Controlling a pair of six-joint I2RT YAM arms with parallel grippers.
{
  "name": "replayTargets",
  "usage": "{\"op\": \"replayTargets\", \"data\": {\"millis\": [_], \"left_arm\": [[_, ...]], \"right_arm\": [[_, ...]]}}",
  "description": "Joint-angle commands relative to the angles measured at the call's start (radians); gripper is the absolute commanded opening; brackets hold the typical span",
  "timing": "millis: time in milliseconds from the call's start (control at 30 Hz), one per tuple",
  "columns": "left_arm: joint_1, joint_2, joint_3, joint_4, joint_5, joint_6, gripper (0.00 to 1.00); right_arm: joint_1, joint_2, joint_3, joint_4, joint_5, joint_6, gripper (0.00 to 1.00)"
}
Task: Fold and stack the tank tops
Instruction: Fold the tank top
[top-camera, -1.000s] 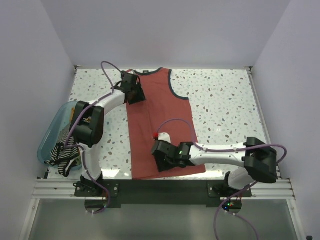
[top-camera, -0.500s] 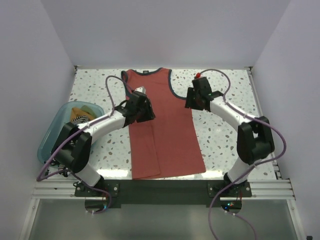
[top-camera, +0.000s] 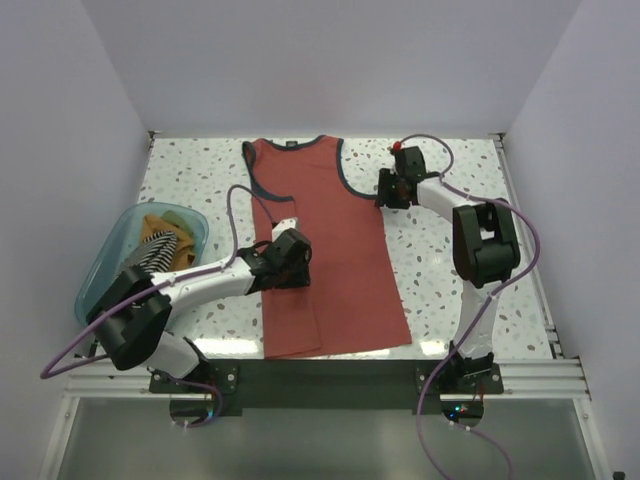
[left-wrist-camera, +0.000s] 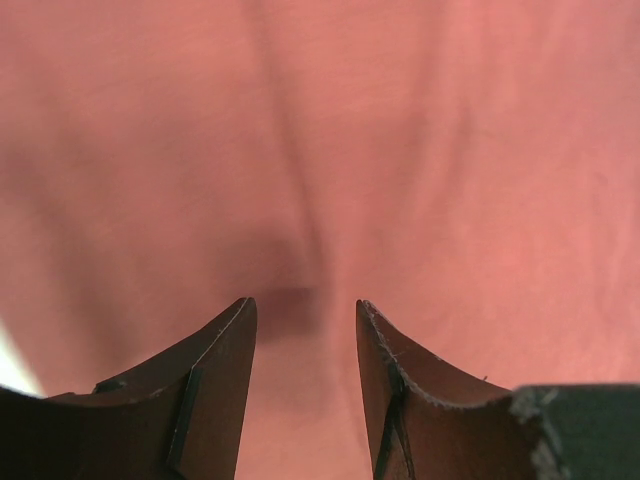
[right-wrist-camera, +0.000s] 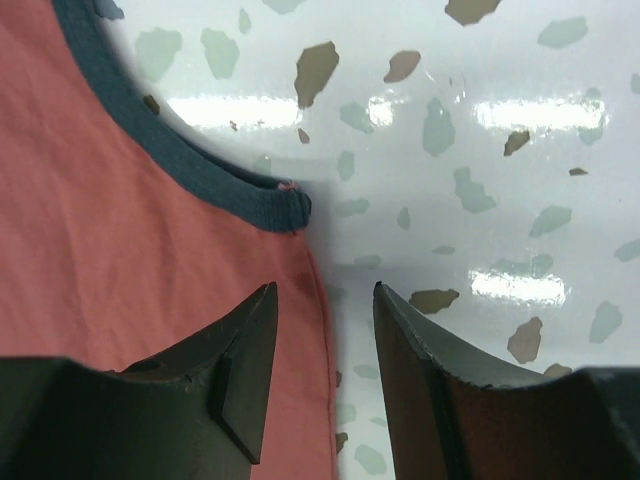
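A rust-red tank top (top-camera: 340, 240) with navy trim lies flat in the middle of the table, neck at the far end. My left gripper (top-camera: 288, 260) hovers over its left side. In the left wrist view the left gripper (left-wrist-camera: 303, 305) is open just above the red cloth (left-wrist-camera: 400, 150), with nothing between its fingers. My right gripper (top-camera: 389, 190) is at the right armhole's lower corner. It (right-wrist-camera: 322, 288) is open and straddles the side edge of the cloth (right-wrist-camera: 130, 230) just below the navy trim (right-wrist-camera: 230, 195). A striped top (top-camera: 160, 255) and a mustard top (top-camera: 160, 222) lie in the bin.
A translucent teal bin (top-camera: 104, 268) stands at the table's left edge, beside the left arm. Speckled tabletop (top-camera: 460, 230) shows to the right of the red top. White walls close in the table on three sides.
The left gripper came from the top's far-left shoulder toward me to its left middle, jaws narrowing a little. The right arm swung from the near hem out to the right armhole.
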Motion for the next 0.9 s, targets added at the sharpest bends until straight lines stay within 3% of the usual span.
{"op": "replayTargets", "data": {"millis": [0,300,533,867], "left_arm": [[0.002,-0.105,-0.041,-0.101,-0.131,-0.110,0.49],[0.004,-0.125,-0.015,-0.385,-0.279,-0.316,0.47],[0.068,-0.064,-0.006,-0.381,-0.319,-0.291,0.46],[0.159,0.058,0.026,-0.309,-0.324,-0.124,0.46]], "right_arm": [[0.002,-0.007,0.028,0.057,0.011,-0.019,0.47],[0.004,0.085,0.142,0.037,-0.021,-0.026,0.45],[0.002,0.143,0.171,0.025,-0.041,-0.033,0.38],[-0.002,0.135,0.129,0.008,0.063,-0.010,0.07]]}}
